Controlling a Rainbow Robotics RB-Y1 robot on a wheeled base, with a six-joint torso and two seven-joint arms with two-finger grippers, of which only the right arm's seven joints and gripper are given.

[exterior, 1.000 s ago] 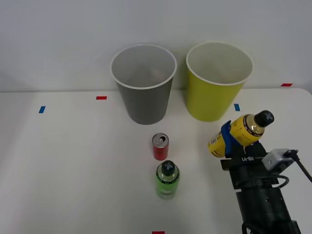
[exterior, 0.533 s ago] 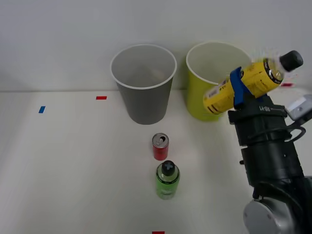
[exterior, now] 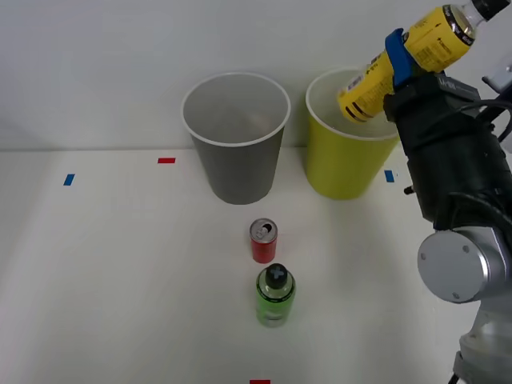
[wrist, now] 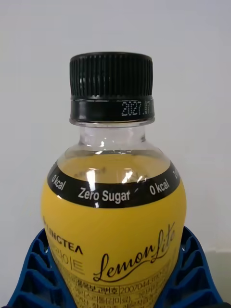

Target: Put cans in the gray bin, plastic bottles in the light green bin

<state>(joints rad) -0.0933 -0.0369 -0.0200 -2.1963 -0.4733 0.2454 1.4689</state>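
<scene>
- The yellow bottle (exterior: 408, 60) is off the table, gripped round its middle by the right gripper (exterior: 398, 58), whose blue ribbed fingers (wrist: 29, 274) press in on both sides of the label.
- It hangs tilted, base down toward the left and black cap (wrist: 111, 89) up toward the far right corner; its base end lies over the open mouth of the light green bin (exterior: 352, 164).
- From the wrist, the label reads "Zero Sugar" and "Lemon Lite", with a clear neck under the cap.
- The light green bin stands at the far right of the table (exterior: 104, 272), upright, and the gray bin (exterior: 237, 160) stands just to its left, also upright, the two near each other but apart.
- Nearer, in front of the gray bin, the red can (exterior: 263, 242) stands upright with its silver top showing.
- The green bottle (exterior: 275, 296) stands upright just on the near side of the can, very close to it.
- The dark right arm (exterior: 452, 176) rises along the right side of the table.
</scene>
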